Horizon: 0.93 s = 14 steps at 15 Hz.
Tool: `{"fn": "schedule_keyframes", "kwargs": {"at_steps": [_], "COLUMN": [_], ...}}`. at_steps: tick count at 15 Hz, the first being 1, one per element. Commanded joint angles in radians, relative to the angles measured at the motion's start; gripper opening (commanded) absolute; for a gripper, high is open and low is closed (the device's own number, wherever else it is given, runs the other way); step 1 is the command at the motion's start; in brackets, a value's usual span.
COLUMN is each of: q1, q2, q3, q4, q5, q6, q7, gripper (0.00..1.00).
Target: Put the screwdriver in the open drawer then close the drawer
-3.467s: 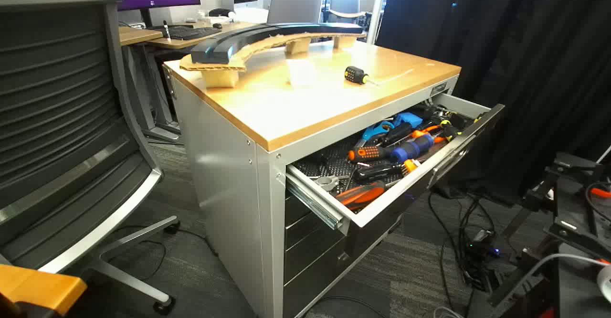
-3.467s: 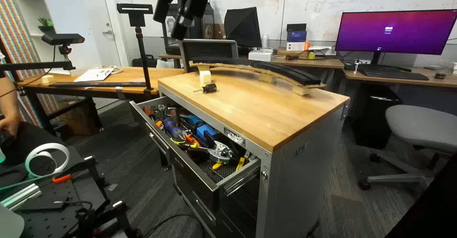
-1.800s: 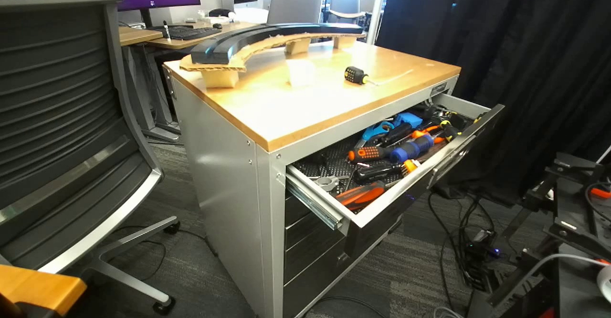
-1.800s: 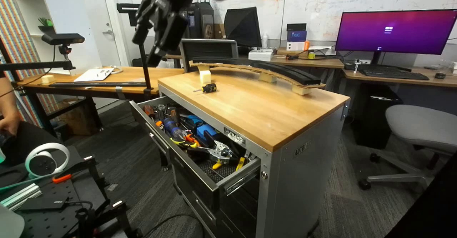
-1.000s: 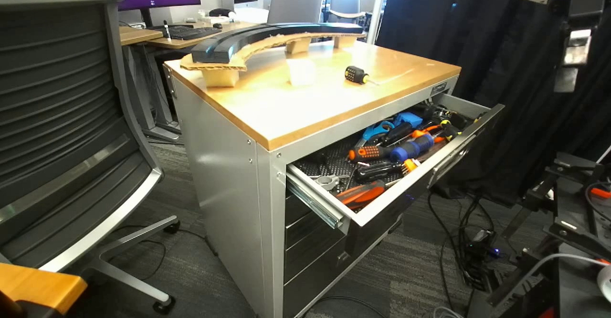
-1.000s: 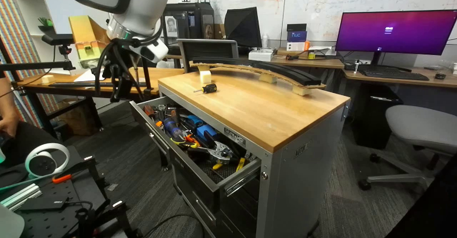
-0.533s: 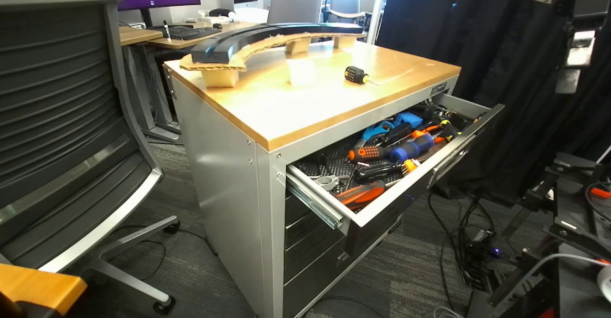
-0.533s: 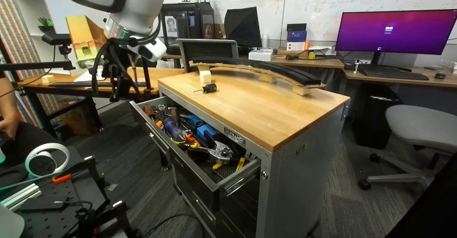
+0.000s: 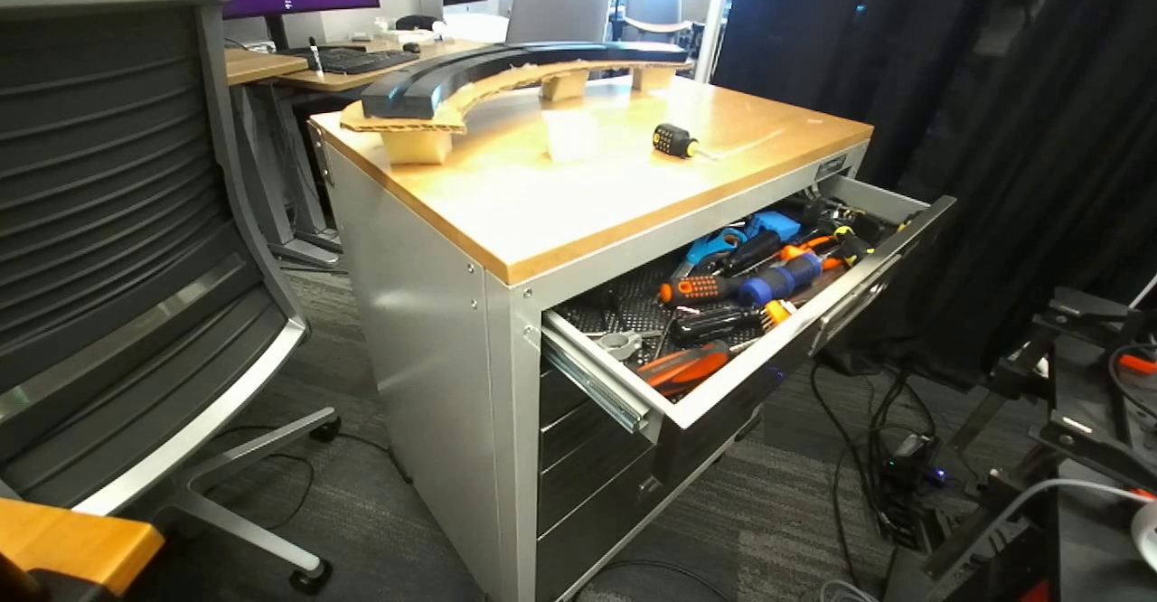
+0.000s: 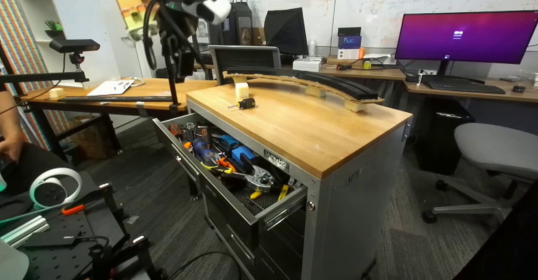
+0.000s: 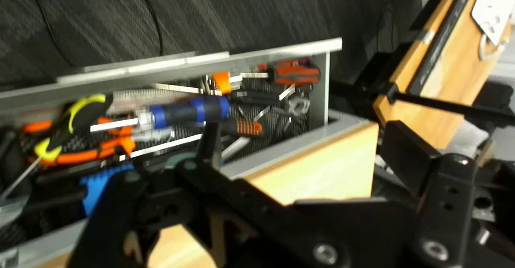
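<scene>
1. Screwdriver (image 9: 673, 141): short and stubby, black handle with yellow marks; lying on the worktop (image 10: 294, 133), shaft toward the front edge.
2. Drawer (image 10: 229, 206): wide, shallow, dark front, pale sides; standing open just below that edge.

One gripper (image 11: 307, 143), two fingers (image 11: 407, 151) in wrist view. In both exterior views: one cabinet (image 9: 434, 385), one pulled-out drawer (image 9: 746, 365), one screwdriver (image 9: 673, 142), one black arch (image 9: 493, 64). Pale blocks (image 9: 416, 148): four (three beneath arch, fourth outside it, washed pale by glare). Inside drawer: one thick blue-banded handle (image 11: 181, 113); remaining tools (image 9: 682, 369) overlap too much for sure count. Lower drawers (image 9: 587, 539) too dark to count. In exterior view, around cabinet: two monitors (image 10: 466, 40), one keyboard (image 10: 460, 85), one mouse (image 10: 518, 88), one standing marker (image 10: 419, 79), two chairs (image 10: 500, 147), one potted plant (image 10: 53, 27).
</scene>
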Motion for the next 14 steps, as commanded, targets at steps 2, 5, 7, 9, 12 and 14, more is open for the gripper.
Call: {"fn": "schedule_keyframes", "kwargs": {"at_steps": [2,5,7,9,12,14], "q1": [-0.011,-0.013,-0.012,-0.009,0.035,0.067], "q2": [0.001,0.006,0.012,0.045,0.154,0.236], "q3": [-0.020,-0.024,-0.021,-0.009,0.049,0.090], "q4": [0.067,0.103,0.102,0.101,0.107,0.131], "q5": [0.008,0.015,0.017,0.013,0.020,0.005], "q6": [0.044,0.076,0.084,0.126,0.278,0.388], "q7": [0.004,0.014,0.014,0.015,-0.006,-0.013], "gripper": [1.00,1.00,1.00,1.00,1.00,1.00]}}
